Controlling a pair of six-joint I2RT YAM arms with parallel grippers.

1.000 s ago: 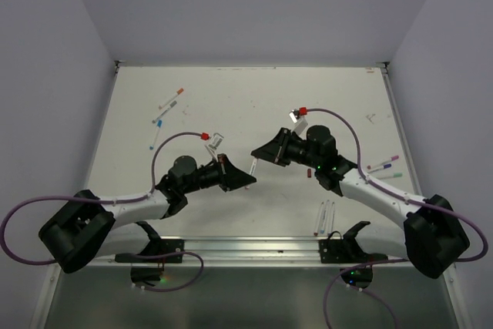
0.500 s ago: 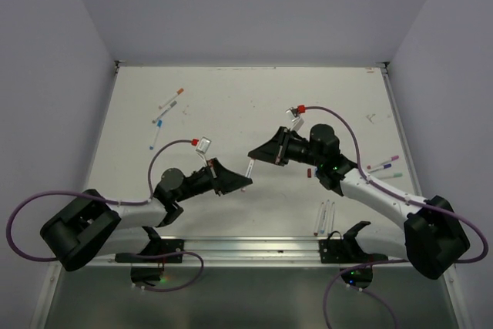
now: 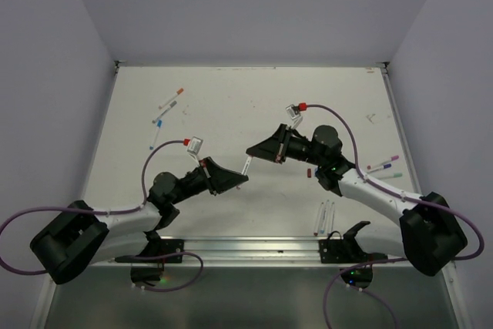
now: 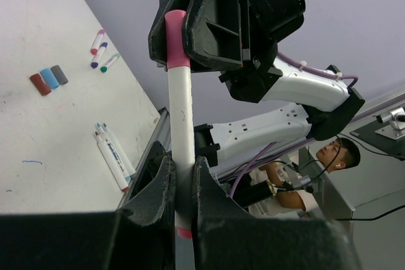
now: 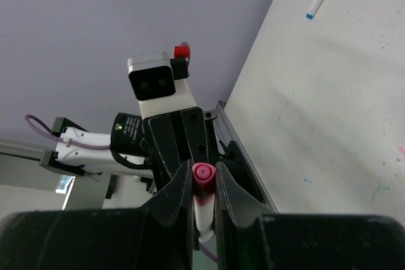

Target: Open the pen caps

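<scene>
- The left gripper is pressed in on a white pen, pinching the barrel low down, with a pink tip showing just below its fingers.
- The right gripper is clamped on the pink cap at the pen's other end.
- In the left wrist view the cap sits flush on the barrel, with no gap showing.
- From above, the pen hangs above the table near its middle, bridging the two grippers. The left gripper is on the near side and the right gripper on the far side.
- Three loose caps, red, blue and grey, lie side by side on the table beneath the right arm.
- Three bare pens lie together at the near edge, right of centre.
- Three capped pens lie near the right edge.
- Three more pens are scattered at the far left, one orange-ended and one blue-ended.
</scene>
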